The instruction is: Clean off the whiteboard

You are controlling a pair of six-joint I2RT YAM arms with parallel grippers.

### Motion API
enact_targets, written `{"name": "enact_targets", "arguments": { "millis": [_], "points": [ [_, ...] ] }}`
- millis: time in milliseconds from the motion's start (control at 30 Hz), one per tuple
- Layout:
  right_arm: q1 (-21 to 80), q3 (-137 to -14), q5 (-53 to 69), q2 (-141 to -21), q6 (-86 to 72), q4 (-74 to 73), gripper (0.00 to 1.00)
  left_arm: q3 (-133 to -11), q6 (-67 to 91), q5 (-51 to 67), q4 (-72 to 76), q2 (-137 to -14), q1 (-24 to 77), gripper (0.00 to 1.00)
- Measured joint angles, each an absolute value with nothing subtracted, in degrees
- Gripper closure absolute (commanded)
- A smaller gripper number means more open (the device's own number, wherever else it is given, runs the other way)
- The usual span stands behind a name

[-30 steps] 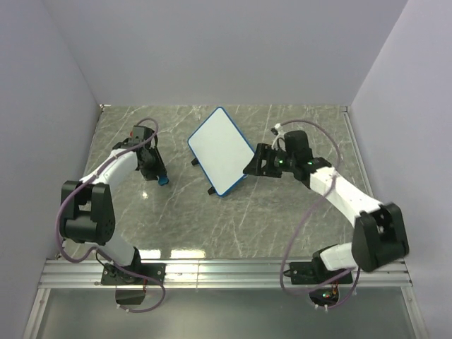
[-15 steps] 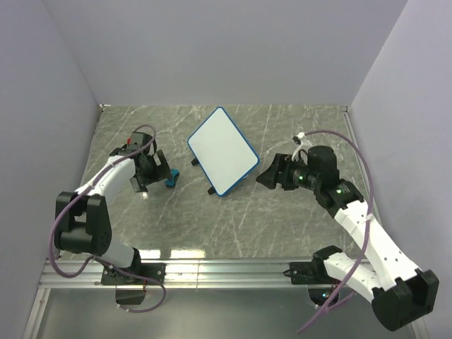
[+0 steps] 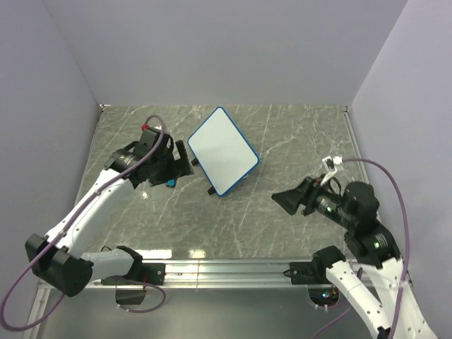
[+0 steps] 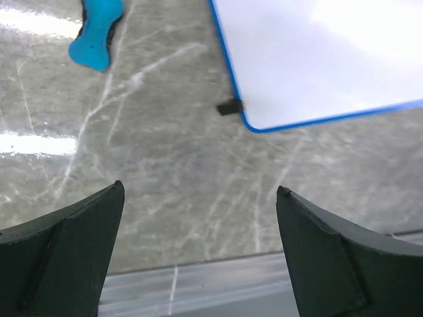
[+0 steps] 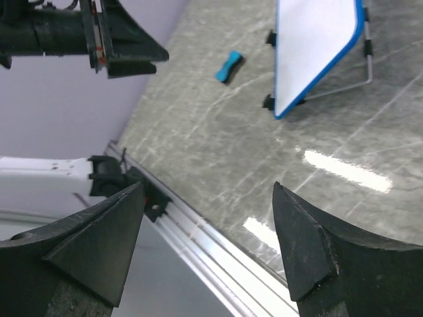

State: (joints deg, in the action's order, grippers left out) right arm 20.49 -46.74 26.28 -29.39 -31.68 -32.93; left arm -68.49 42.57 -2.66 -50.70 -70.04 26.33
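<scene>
Both empty and agape: left gripper (image 4: 199, 195) near eraser (image 4: 98, 34), right gripper (image 5: 207, 191) apart from whiteboard (image 5: 314, 46)

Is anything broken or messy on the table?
Nothing stands out. The whiteboard is blank and whole. The blue eraser lies on the table beside it, not touching. The left gripper and right gripper are open and empty.

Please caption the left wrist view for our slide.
Open left end effector over table; blank whiteboard and blue eraser ahead.

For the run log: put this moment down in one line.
whiteboard: clean | eraser: on table | left claw: open, empty | right claw: open, empty
</scene>
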Motion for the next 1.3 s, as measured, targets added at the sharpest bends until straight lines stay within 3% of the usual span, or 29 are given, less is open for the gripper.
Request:
{"name": "enact_targets", "arguments": {
  "millis": [133, 400, 1300],
  "points": [
    [20.5, -44.1, 26.6, -20.9, -33.9, -35.3, 0.16, -74.0, 44.2, -3.0, -55.3, -66.0, 27.6, 0.01],
    [20.5, -42.6, 25.8, -14.9, -38.0, -39.4, 0.15, -88.0, 44.2, -5.1, -62.0, -61.7, 27.6, 0.01],
    [20.5, -43.0, 24.4, -12.5, -37.9, -40.5, 0.14, -90.3, 39.9, -10.6, -62.7, -55.8, 27.6, 0.01]
  ]
}}
